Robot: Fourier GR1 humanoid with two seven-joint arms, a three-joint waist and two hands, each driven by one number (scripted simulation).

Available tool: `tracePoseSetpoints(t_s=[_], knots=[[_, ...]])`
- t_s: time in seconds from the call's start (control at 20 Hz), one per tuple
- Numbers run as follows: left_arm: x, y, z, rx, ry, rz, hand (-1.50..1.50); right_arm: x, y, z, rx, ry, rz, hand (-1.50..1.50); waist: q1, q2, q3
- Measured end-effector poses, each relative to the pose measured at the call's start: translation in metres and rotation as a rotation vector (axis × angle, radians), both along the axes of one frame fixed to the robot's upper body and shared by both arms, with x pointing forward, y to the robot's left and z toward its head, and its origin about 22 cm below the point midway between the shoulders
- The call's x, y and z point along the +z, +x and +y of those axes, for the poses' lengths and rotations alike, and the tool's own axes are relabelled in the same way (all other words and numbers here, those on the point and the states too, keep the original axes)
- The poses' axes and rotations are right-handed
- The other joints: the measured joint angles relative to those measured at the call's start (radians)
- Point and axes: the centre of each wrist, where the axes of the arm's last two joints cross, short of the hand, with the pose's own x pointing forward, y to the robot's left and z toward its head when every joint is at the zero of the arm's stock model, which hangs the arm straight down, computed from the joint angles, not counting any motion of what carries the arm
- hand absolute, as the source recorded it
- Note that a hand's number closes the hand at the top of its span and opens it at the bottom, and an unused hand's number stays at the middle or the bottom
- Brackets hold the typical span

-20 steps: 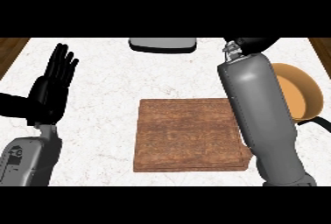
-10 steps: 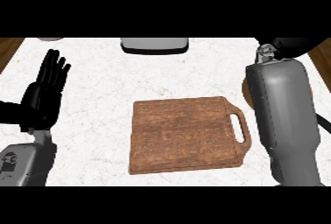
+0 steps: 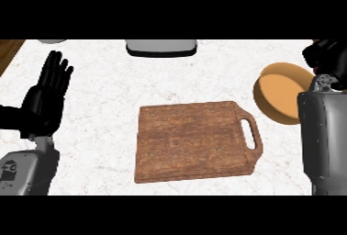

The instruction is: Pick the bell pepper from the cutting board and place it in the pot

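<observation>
The worktop (image 3: 102, 59) is white and marbled. The cutting board (image 3: 190, 140) lies flat at its centre, a brown wooden slab with its handle (image 3: 252, 133) pointing to the robot's right. The upper face of the board carries nothing.

The pot (image 3: 274, 92) stands on the worktop to the right of the board, near the handle but apart from it. Its orange interior faces the view. Its right side is hidden behind the right forearm (image 3: 325, 137).

The right forearm enters from the lower edge and runs up the right border. The right hand (image 3: 328, 57) shows as a black mass at the upper right, just beyond the pot and partly cut off by the border. Whether this hand is open or closed cannot be told.

The bell pepper shows in no part of the view, so its position cannot be told.

The left hand (image 3: 42, 108) rests at the left edge, well apart from the board, palm flat. Its fingers (image 3: 58, 73) are straight, pointing up and lightly spread, and hold nothing. The left forearm (image 3: 27, 170) shows below it.

A grey object (image 3: 161, 47) stands at the far edge of the worktop, beyond the board.
</observation>
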Motion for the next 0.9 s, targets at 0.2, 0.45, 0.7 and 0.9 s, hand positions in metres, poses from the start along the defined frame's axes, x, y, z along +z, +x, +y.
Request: tracePoseSetpoints(t_s=[0.2,0.45,0.7,0.9], knots=[[0.0,0.003,-0.001,-0.005,-0.006,-0.001,0.0,-0.016,0.001,-0.015,-0.01,0.017,0.021,1.5,0.002,0.001,0.0],[-0.007,0.002,0.002,-0.001,0.001,-0.005,0.0,-0.036,-0.002,-0.039,-0.015,0.167,0.069,-1.5,0.001,0.002,0.0],[-0.004,0.003,-0.003,-0.005,0.0,-0.008,0.0,-0.059,0.003,-0.055,0.043,0.34,0.055,-1.5,0.005,0.003,0.001],[-0.003,0.0,-0.004,-0.005,-0.002,-0.007,0.0,-0.064,0.008,-0.059,0.133,0.358,0.023,-1.5,0.007,0.003,0.001]])
